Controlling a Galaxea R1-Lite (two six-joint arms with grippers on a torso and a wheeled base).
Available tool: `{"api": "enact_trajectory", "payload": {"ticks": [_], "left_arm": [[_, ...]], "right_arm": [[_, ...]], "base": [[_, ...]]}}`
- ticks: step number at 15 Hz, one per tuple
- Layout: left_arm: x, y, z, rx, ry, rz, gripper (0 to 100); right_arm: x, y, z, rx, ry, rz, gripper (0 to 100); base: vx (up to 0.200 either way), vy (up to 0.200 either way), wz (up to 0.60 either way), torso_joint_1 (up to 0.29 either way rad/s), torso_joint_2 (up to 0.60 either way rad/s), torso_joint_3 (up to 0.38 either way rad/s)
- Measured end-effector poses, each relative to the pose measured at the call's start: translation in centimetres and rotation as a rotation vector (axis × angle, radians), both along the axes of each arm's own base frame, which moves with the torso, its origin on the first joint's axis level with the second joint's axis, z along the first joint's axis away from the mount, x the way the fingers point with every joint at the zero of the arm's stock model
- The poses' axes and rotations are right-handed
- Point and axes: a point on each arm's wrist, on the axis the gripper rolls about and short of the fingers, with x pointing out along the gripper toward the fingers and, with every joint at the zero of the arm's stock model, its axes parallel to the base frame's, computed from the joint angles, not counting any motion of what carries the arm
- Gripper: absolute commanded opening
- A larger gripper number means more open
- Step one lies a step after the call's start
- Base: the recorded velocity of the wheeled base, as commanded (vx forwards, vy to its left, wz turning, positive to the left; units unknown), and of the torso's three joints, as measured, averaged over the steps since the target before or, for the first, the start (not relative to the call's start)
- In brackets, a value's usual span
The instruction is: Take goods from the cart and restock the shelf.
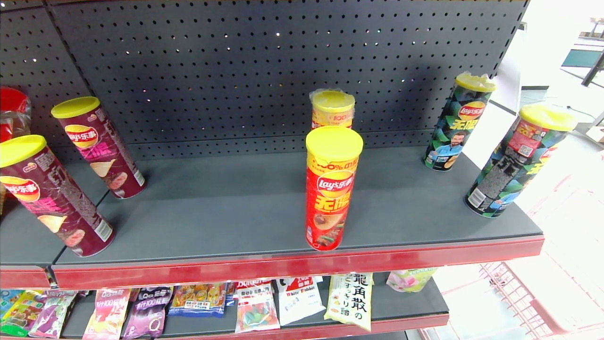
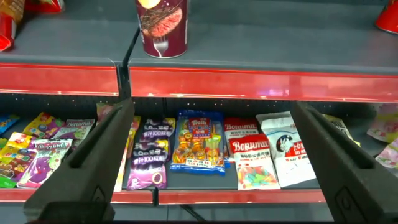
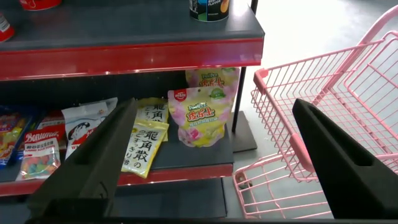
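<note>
Head view: a red chip can [image 1: 332,189] stands upright at the shelf's [image 1: 283,264] front edge, label outward for shoppers. The pink cart [image 3: 317,57] waits right of the shelf. In front of the shelf's lower level, the left gripper [image 2: 212,109] and right gripper [image 3: 214,106] hang empty, jaws spread wide, apparently ready to pick.

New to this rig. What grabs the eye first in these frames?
The red chip can with a yellow lid stands upright near the front edge of the upper shelf, mid-span, with maroon cans at its left and dark patterned cans at its right. Next, the pink cart on the floor past the shelf's right end. The left pincer and right pincer are open, facing the snack bags below.
</note>
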Motion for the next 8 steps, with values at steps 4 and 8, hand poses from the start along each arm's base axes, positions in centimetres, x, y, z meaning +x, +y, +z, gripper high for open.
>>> {"api": "enact_trajectory", "payload": {"ticks": [4,8], "left_arm": [[0.00,0.00,0.00,0.000,0.000,0.000,100],[0.00,0.00,0.01,0.000,-0.001,0.000,100]], "right_arm": [[0.00,0.00,0.00,0.000,0.000,-0.001,100],[0.00,0.00,0.00,0.006,-0.001,-0.004,100]], "base": [[0.000,0.000,0.00,0.000,0.00,0.000],[0.000,0.000,0.00,0.000,0.00,0.000]]}}
